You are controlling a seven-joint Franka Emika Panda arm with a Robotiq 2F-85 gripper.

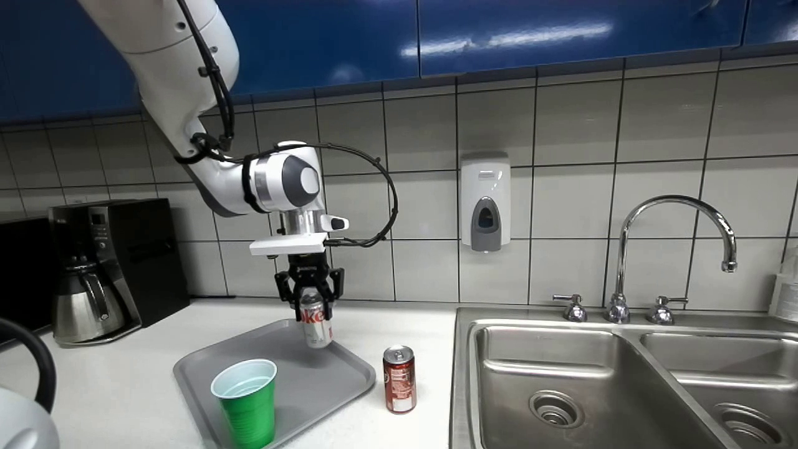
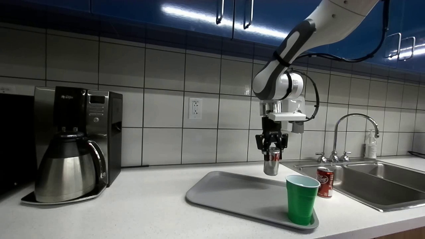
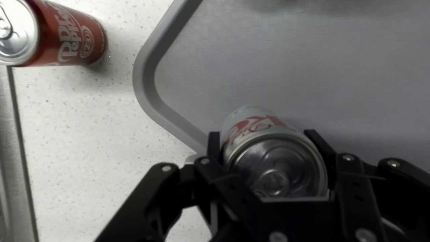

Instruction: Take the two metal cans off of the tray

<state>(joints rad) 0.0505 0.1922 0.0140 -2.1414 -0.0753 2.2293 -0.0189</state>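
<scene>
Silvery metal can (image 1: 318, 333) is clasped in the gripper (image 1: 313, 313), above the tray (image 1: 305, 386) near its rim; the red metal can (image 1: 399, 380) stands upright on the counter (image 1: 124, 380) beside the tray, which bears a green cup (image 1: 250, 411).

A green cup (image 2: 302, 204) stands upright. A coffee maker (image 2: 99, 125) (its steel carafe (image 2: 68, 174) in place) sits on the white counter (image 2: 149, 205). Beneath blue cabinets (image 1: 580, 22), a dispenser (image 1: 486, 202) hangs on the tiled wall (image 1: 567, 202); a chrome faucet (image 1: 621, 265) arches over the double sink (image 1: 646, 353).
</scene>
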